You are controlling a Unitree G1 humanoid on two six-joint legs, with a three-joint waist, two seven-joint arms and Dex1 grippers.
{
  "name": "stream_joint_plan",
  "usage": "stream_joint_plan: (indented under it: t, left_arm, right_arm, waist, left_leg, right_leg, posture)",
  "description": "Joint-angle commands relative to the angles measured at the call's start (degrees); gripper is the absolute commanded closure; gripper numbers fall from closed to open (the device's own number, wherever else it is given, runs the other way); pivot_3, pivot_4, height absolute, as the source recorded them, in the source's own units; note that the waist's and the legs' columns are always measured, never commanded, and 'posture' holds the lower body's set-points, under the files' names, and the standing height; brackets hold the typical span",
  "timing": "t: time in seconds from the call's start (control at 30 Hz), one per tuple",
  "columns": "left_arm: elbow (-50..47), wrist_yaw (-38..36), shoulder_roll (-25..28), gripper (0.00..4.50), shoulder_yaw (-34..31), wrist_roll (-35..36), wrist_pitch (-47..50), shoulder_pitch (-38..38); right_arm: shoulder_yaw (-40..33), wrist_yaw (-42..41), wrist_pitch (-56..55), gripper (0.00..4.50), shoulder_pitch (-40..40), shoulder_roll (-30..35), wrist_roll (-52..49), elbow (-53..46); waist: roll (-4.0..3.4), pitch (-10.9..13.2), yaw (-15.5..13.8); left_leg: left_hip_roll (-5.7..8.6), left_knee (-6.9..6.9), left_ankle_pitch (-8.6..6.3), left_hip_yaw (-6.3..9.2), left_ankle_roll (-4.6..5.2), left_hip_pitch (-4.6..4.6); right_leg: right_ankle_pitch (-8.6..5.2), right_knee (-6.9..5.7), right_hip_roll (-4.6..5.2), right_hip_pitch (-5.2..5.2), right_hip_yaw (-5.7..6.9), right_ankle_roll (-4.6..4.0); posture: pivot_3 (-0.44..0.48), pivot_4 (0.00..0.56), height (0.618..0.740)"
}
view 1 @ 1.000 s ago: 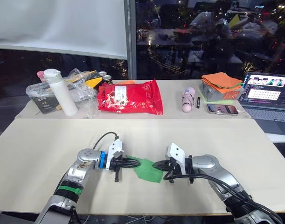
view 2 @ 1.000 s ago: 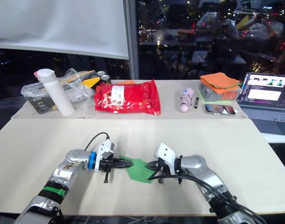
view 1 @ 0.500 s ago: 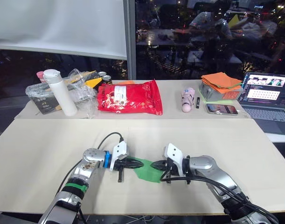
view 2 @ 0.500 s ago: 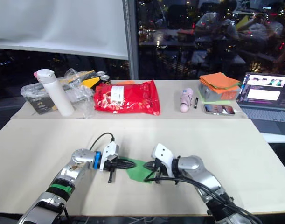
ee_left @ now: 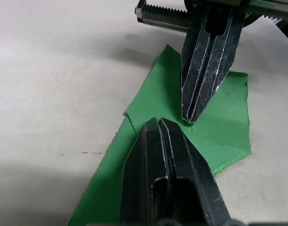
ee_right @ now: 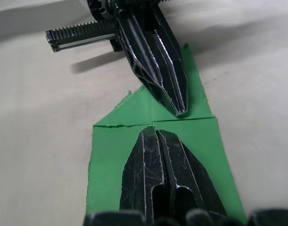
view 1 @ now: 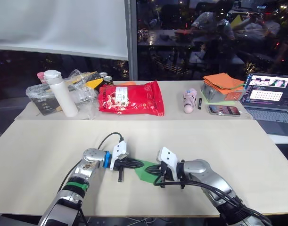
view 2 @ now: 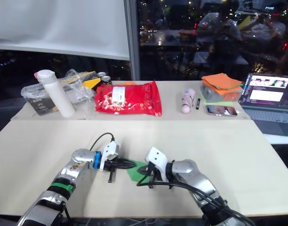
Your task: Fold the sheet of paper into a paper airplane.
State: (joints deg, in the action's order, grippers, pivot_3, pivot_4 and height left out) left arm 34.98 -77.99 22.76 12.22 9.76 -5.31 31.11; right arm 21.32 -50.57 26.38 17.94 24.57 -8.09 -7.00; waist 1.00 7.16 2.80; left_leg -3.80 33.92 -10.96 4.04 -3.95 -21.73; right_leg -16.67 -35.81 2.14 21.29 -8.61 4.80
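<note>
The sheet of paper (view 1: 144, 172) is a bright green creased wedge lying flat on the beige table (view 1: 219, 141), near its front edge. My left gripper (view 1: 141, 164) comes in low from the left, shut, with its tips resting on the paper's left part. My right gripper (view 1: 153, 168) comes in from the right, also shut, tips down on the paper. The two sets of tips nearly meet over a crease. In the right wrist view my own shut fingers (ee_right: 155, 155) cover the paper (ee_right: 108, 155) and the left gripper (ee_right: 180, 110) points at them. Nothing is pinched between either pair.
Along the back of the table stand a white bottle (view 1: 61, 92), a clear plastic bag of items (view 1: 82, 89), a red glossy bag (view 1: 131, 98), a pink object (view 1: 189, 100), an orange cloth stack (view 1: 224, 84), a phone (view 1: 224, 110) and an open laptop (view 1: 271, 96).
My right gripper has slid left across the paper toward the left gripper, so less green shows between them. The left gripper has barely shifted.
</note>
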Motion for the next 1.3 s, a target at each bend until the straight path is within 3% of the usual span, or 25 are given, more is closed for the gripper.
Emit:
stream_joint_plan:
  t: [0.03, 0.73, 0.9, 1.03, 1.3]
  left_arm:
    - [3.2, 0.1, 1.0, 4.50, 0.1, -1.7, -0.3, 0.5]
    - [10.9, -1.6, -1.2, 4.50, 0.4, -2.5, -4.6, 6.0]
    - [11.6, -2.0, -1.4, 4.50, 0.3, -2.7, -4.8, 6.5]
    - [11.8, -2.1, -1.5, 4.50, 0.2, -2.8, -4.8, 6.6]
    - [10.1, -2.0, -1.0, 4.50, -0.5, -2.6, -4.3, 5.7]
  right_arm:
    - [-2.3, -0.2, 0.6, 4.49, -0.6, 1.5, -1.2, -2.9]
    - [-10.2, 1.5, 3.0, 4.49, -11.3, 9.3, -4.4, -11.7]
    - [-11.7, 1.5, 2.5, 4.49, -9.4, 8.8, -6.1, -13.2]
    - [-15.6, 3.2, 4.7, 4.49, -4.9, 4.0, -12.5, -15.6]
    - [-9.1, 1.6, 2.1, 4.49, -3.6, 7.0, -7.8, -15.1]
  waist:
    - [0.00, 0.0, 0.0]
    - [0.04, 0.0, -0.2]
    - [0.04, 0.0, -0.2]
    - [0.04, 0.0, 0.1]
    - [0.07, 0.0, -0.3]
  left_leg:
    - [0.00, 0.00, 0.00, 0.00, 0.00, 0.00]
    - [0.02, 0.01, 0.00, 0.01, 0.00, -0.10]
    - [0.02, 0.01, 0.00, 0.01, 0.00, -0.12]
    - [0.02, 0.01, 0.00, 0.02, 0.00, -0.13]
    - [0.04, -0.02, 0.00, 0.07, 0.00, -0.24]
  right_leg:
    - [0.00, 0.00, 0.00, 0.00, 0.00, 0.00]
    - [-0.01, 0.05, 0.00, 0.04, 0.00, 0.00]
    - [-0.02, 0.06, 0.00, 0.04, 0.00, -0.01]
    - [-0.01, 0.05, 0.00, 0.05, 0.00, 0.01]
    - [-0.02, 0.16, 0.00, 0.06, 0.02, 0.00]
  posture:
    - [0.000, 0.150, 0.725]
    - [0.000, 0.150, 0.725]
    - [0.000, 0.150, 0.725]
    - [0.000, 0.150, 0.725]
    - [0.000, 0.150, 0.725]
